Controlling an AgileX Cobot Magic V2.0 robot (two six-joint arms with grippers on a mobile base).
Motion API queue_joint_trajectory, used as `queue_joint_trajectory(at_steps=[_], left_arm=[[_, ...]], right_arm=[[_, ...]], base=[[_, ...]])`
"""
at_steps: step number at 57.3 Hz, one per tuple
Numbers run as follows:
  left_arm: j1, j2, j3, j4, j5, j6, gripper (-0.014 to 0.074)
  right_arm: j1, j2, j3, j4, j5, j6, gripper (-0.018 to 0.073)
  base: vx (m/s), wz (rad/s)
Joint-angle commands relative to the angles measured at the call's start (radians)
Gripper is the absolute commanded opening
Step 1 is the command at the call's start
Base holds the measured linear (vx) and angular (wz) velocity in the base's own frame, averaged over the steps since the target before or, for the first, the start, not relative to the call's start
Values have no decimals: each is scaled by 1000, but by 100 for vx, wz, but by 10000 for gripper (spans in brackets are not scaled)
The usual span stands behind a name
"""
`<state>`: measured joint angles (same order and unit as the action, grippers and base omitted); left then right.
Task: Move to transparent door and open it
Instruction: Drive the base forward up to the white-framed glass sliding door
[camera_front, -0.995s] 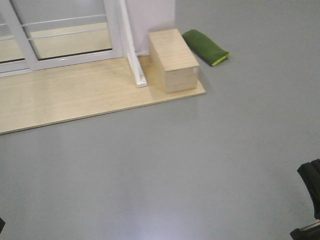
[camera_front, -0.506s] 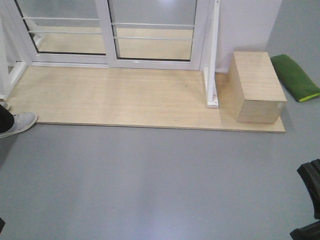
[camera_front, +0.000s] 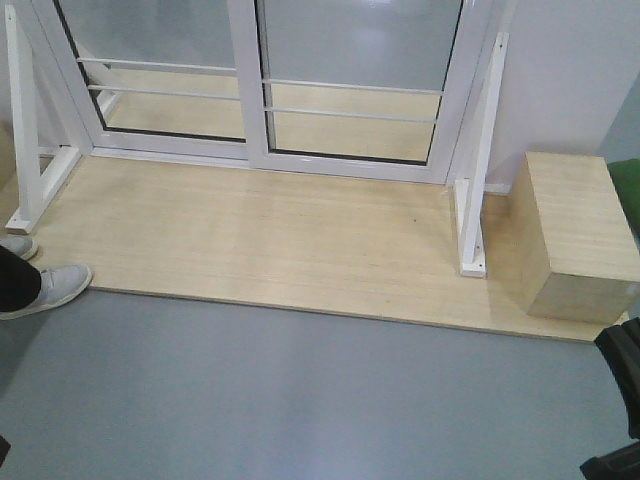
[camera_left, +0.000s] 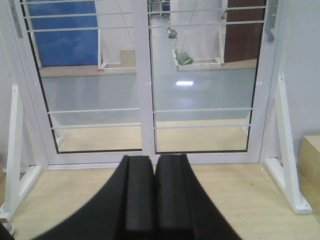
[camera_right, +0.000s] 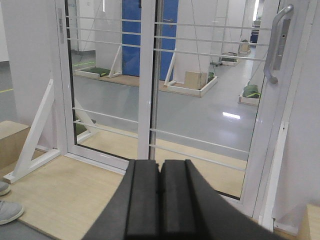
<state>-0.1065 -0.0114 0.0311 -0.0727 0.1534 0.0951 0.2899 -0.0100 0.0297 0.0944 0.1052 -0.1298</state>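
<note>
The transparent door (camera_right: 210, 100) is the right-hand glass panel in the white frame, crossed by thin white bars. Its curved grey handle (camera_right: 276, 45) sits high on its right edge and also shows in the left wrist view as the handle (camera_left: 270, 20). In the front view only the low part of the door (camera_front: 355, 60) shows, behind the wooden platform (camera_front: 260, 240). My left gripper (camera_left: 153, 159) is shut and holds nothing, well short of the door (camera_left: 202, 75). Also shut and holding nothing, my right gripper (camera_right: 160, 163) hangs below and left of the handle.
A barred glass panel without a handle (camera_front: 160, 50) stands left of the door. White slanted braces (camera_front: 470, 170) (camera_front: 25, 130) flank the frame. A wooden box (camera_front: 575, 235) sits on the platform's right end. A person's grey shoes (camera_front: 45, 285) are at the left edge.
The front view has swung left and closer to the door frame. The box moved to the right edge, the green cushion mostly left the view, and the shoes and left brace came in.
</note>
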Motion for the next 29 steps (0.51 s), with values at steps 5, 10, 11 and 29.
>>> queue_joint_trajectory(at_steps=[5,10,11,29], left_arm=[[-4,-14,15,-4,-87,-4,3],[-4,-14,15,-4,-87,-4,3],[-4,-14,15,-4,-87,-4,3],[-4,-14,15,-4,-87,-4,3]], right_arm=[[-2,8,3,-4,-87,-8,-6],[-2,8,3,-4,-87,-8,-6],[-2,8,3,-4,-87,-8,-6],[-2,8,3,-4,-87,-8,-6]], base=[[45,-2],[47,-1],[47,0],[46,0]])
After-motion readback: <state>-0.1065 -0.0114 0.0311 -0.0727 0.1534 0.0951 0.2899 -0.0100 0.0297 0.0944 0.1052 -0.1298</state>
